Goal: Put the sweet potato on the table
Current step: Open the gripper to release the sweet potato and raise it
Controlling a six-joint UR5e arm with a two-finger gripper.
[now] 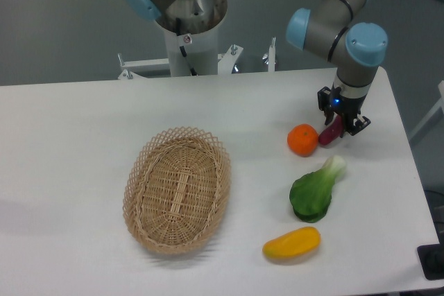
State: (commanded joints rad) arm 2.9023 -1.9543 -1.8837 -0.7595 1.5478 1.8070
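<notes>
The magenta-purple sweet potato (330, 133) sits between the jaws of my gripper (340, 121) at the right side of the white table (83, 143). Its lower end sticks out toward the lower left, at or just above the tabletop. The gripper points down and appears partly open around the tuber's upper end. The fingertips are partly hidden by the gripper body. The sweet potato is right next to a round orange (303, 139), close to touching it.
An empty oval wicker basket (177, 189) lies left of centre. A green bok choy (316, 190) and a yellow-orange mango (292, 244) lie in front of the orange. The robot base (189, 32) stands at the back edge. The table's right edge is near the gripper.
</notes>
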